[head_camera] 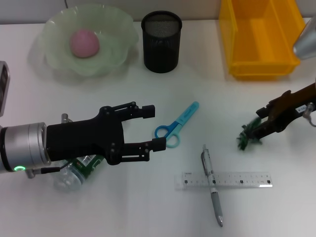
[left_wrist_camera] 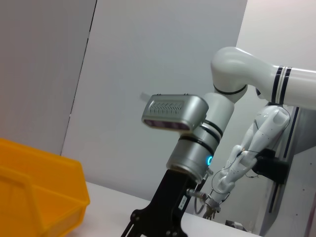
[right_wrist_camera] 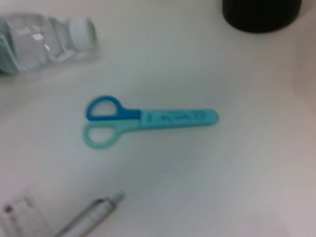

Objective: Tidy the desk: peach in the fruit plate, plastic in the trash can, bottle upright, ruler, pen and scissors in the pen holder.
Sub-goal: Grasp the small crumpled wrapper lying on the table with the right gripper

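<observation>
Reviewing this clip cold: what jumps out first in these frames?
The left gripper, black and open, hovers mid-desk just beside the blue scissors, with the bottle lying on its side beneath the arm. At the right edge, the right gripper pinches green plastic below the yellow bin. The pink peach already sits in the green plate.

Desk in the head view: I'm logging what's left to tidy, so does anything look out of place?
Yes. The bottle lies on its side under the open left gripper; the pen lies across the ruler; the scissors are still on the desk.
</observation>
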